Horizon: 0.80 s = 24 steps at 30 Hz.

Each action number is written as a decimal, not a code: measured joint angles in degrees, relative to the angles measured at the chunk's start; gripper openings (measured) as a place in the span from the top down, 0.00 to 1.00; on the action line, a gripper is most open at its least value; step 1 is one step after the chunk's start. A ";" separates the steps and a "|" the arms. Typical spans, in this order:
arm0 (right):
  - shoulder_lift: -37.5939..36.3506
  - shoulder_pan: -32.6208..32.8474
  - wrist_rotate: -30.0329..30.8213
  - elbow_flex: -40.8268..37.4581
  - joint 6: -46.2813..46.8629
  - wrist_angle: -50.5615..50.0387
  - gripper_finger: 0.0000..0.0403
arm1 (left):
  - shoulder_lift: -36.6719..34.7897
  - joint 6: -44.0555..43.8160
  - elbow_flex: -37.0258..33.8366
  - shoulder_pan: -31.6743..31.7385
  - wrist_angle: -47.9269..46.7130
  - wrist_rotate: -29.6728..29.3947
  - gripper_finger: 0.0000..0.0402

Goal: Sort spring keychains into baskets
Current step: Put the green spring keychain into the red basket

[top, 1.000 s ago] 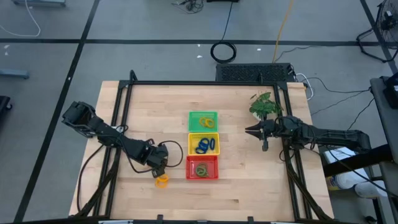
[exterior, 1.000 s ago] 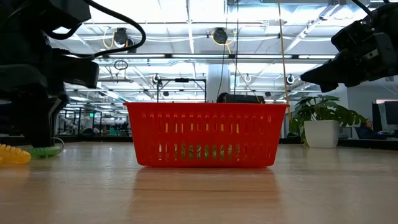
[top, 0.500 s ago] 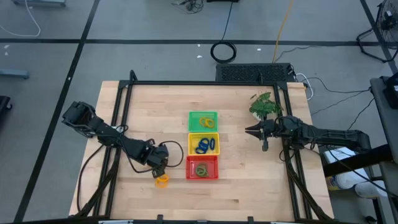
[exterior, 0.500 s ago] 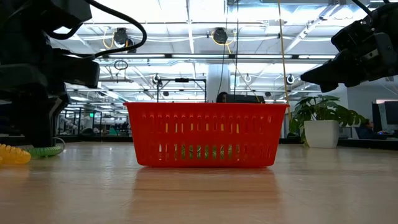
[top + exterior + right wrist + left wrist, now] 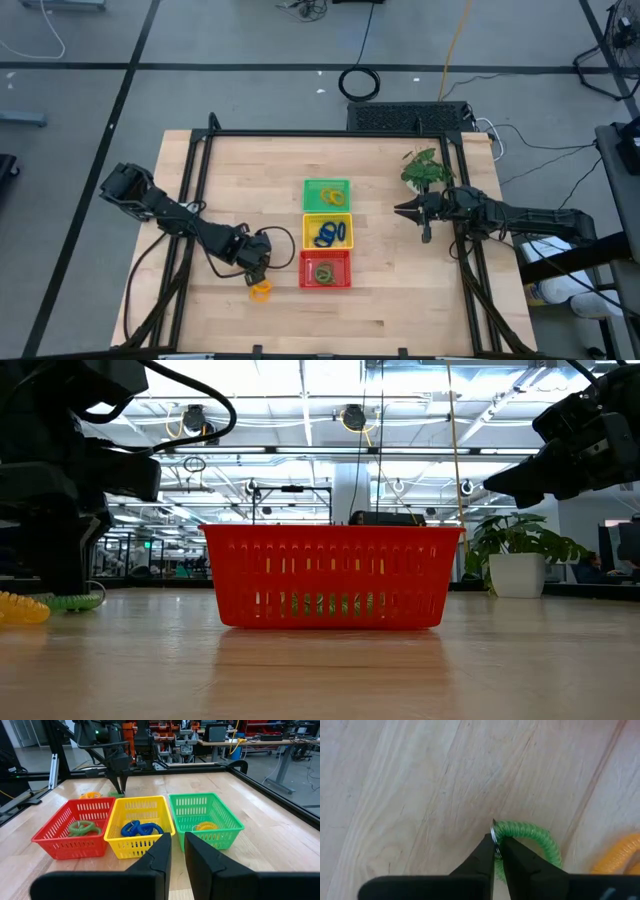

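Observation:
Three baskets stand in a row mid-table. The green basket (image 5: 327,194) holds an orange-yellow keychain, the yellow basket (image 5: 327,231) blue ones, and the red basket (image 5: 326,269) a green one. Left of the red basket, a green spring keychain (image 5: 532,840) and an orange one (image 5: 260,290) lie on the wood. My left gripper (image 5: 258,272) points down, shut on the green one. My right gripper (image 5: 400,211) hangs level at the right, shut, facing the baskets (image 5: 137,827). My left gripper pinches the small metal ring (image 5: 493,834) at the end of the green keychain between its two fingertips (image 5: 485,851). The fingers come from above, pointing steeply down. The green coil (image 5: 540,847) lies flat on the table beside the fingers.
A small potted plant (image 5: 425,170) stands at the table's far right, behind my right gripper. Black frame rails (image 5: 195,180) run along the table's left, right and far sides. Bare wood lies along the near edge (image 5: 330,320).

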 joint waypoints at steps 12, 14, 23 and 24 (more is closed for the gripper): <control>-0.01 0.01 0.00 0.00 -0.02 0.00 0.90 | 0.00 0.43 0.02 -0.04 0.07 0.02 0.93; -0.01 0.02 -0.02 0.00 0.00 -0.02 0.91 | 0.00 0.42 0.04 -0.04 0.07 0.02 0.93; 0.00 0.01 -0.02 0.00 0.00 0.00 0.90 | 0.00 0.97 0.07 -0.04 0.09 -0.08 0.97; 0.00 0.02 0.00 0.00 -0.01 0.00 0.90 | 0.00 1.02 0.07 -0.04 0.11 -0.22 0.96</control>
